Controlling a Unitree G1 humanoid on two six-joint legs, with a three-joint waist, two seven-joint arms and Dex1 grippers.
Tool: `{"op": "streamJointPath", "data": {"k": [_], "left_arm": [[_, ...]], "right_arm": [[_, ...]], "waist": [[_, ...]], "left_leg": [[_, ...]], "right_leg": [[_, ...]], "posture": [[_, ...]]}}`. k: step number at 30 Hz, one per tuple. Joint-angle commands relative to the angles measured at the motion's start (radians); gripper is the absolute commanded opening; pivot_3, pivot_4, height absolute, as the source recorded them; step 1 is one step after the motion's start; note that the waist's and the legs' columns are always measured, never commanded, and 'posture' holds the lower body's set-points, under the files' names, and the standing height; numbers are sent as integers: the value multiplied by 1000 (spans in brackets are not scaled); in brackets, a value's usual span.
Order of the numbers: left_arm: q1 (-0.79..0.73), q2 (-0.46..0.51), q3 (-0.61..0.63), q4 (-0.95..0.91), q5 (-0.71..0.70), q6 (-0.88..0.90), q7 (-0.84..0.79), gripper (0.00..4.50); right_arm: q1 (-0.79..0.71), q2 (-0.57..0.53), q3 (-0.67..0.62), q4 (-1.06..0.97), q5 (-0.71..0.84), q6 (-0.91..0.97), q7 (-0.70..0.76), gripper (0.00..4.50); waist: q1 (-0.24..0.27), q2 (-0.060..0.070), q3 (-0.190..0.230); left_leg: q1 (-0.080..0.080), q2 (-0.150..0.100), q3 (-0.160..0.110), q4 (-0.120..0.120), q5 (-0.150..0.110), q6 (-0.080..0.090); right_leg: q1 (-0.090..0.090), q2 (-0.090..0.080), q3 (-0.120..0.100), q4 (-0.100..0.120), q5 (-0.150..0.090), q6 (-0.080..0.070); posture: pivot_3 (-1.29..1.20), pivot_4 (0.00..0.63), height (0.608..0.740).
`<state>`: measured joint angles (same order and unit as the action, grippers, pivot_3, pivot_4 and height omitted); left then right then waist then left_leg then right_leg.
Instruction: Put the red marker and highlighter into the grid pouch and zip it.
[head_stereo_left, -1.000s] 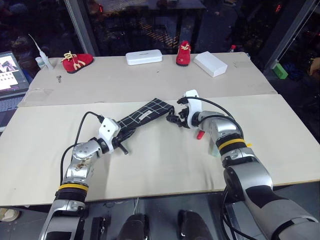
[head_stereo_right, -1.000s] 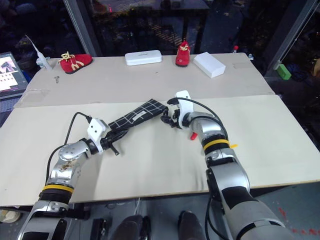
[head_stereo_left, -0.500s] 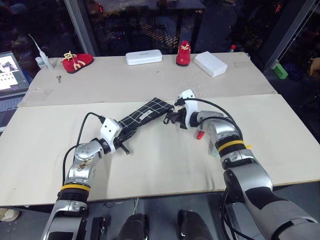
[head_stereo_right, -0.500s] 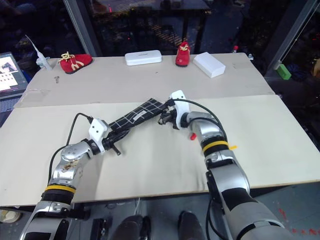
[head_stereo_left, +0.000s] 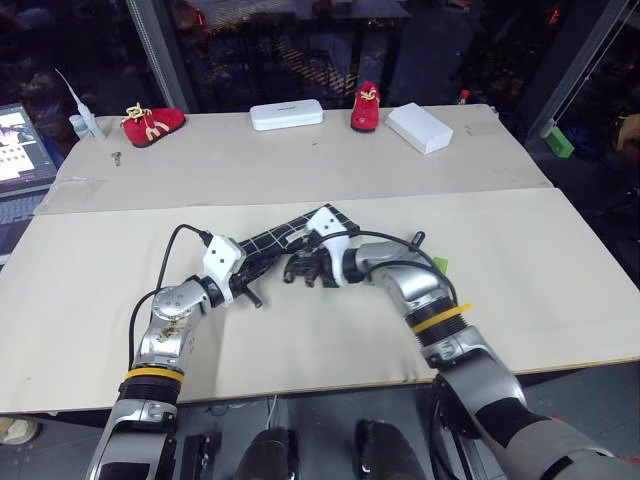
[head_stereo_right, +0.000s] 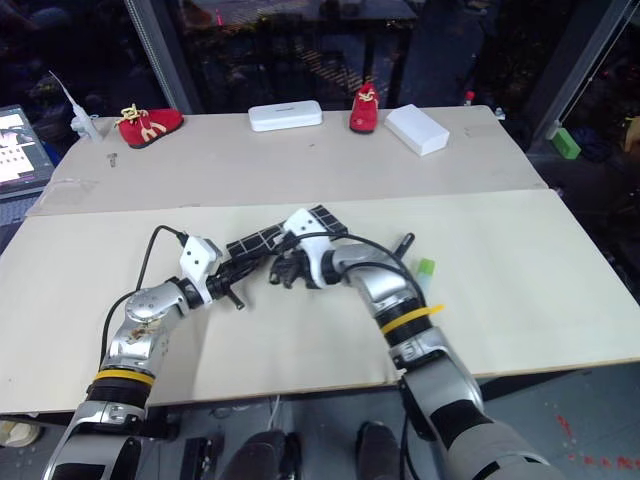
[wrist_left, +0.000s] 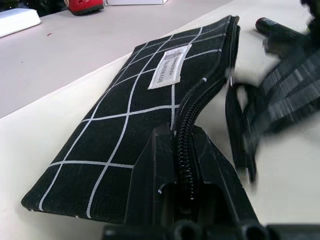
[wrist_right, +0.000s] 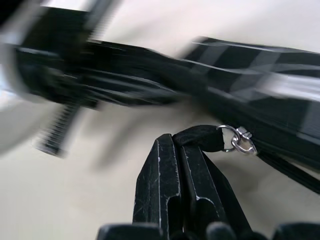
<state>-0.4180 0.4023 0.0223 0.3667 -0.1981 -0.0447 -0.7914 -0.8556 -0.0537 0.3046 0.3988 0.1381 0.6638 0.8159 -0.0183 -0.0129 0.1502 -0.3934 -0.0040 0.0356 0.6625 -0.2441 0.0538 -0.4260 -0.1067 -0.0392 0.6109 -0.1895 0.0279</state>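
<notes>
The grid pouch lies slanted in the middle of the table, label up. My left gripper is shut on its near end by the zipper. At the pouch's middle my right gripper is shut on the black loop strap, which hangs from the zipper pull's metal ring. A dark pen, probably the red marker, rests on the table beyond my right forearm; its cap end is hidden. The highlighter's green cap peeks out beside that forearm.
Along the far edge stand a white hard case, a white box and two red shoes. A laptop sits off the table's left side. A dark drop lies past the right edge.
My right gripper has shut on the strap at the pouch's far end and swept along the pouch toward my left gripper. The left gripper has kept its hold and place.
</notes>
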Motion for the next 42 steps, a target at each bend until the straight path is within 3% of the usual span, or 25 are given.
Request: {"op": "streamJointPath", "data": {"k": [1,4,7,14,18,21,28,36,42], "left_arm": [[-26,-6,3,-13,-9,-8,-2,0],[-29,-7,3,-9,-9,-10,-5,0],[-29,-8,3,-9,-8,-12,-7,0],[-24,-11,3,-15,-8,-12,-7,0],[-20,-14,3,-19,-9,-12,-7,0],[-14,-15,5,-25,-12,-11,-7,0],[-6,-25,1,-23,-12,-11,-6,0],[-15,-45,-3,10,-9,-20,-10,0],[-19,-62,-7,33,-2,-38,-6,0]], "right_arm": [[-15,32,17,-48,10,16,-2,76],[-22,26,4,-6,-15,-1,-47,76],[-13,-36,-27,-48,1,26,-21,831],[82,-242,-61,-365,104,221,83,3198],[183,-429,-177,-631,215,350,130,3198],[238,-525,-300,-750,230,407,59,3198],[370,-506,-490,-828,137,583,-268,3198],[477,-438,-472,-901,53,684,-491,3198],[506,-411,-439,-860,29,666,-553,3198]], "waist": [[3,0,0],[4,0,0],[4,0,0],[4,0,0],[7,0,0],[12,0,0],[16,-1,0],[22,-1,0],[21,-1,0]], "left_leg": [[0,0,0,0,0,0],[0,0,0,0,0,0],[0,0,0,0,0,0],[-1,-1,-1,0,0,0],[-2,0,-1,0,0,0],[-2,0,-1,0,0,0],[2,1,0,1,0,0],[-1,0,1,1,0,0],[0,0,1,1,0,0]], "right_leg": [[0,0,0,0,0,0],[0,0,0,0,0,0],[0,0,0,0,0,0],[0,-1,-1,-1,0,0],[0,0,-1,-1,0,0],[0,-1,-1,-2,0,0],[2,0,0,-2,-1,-1],[1,-1,0,-2,0,-1],[2,0,0,-3,-1,-1]], "posture": [[0,150,740],[0,150,740],[0,150,740],[0,150,740],[0,150,740],[0,150,740],[0,150,740],[0,150,740],[0,150,740]]}}
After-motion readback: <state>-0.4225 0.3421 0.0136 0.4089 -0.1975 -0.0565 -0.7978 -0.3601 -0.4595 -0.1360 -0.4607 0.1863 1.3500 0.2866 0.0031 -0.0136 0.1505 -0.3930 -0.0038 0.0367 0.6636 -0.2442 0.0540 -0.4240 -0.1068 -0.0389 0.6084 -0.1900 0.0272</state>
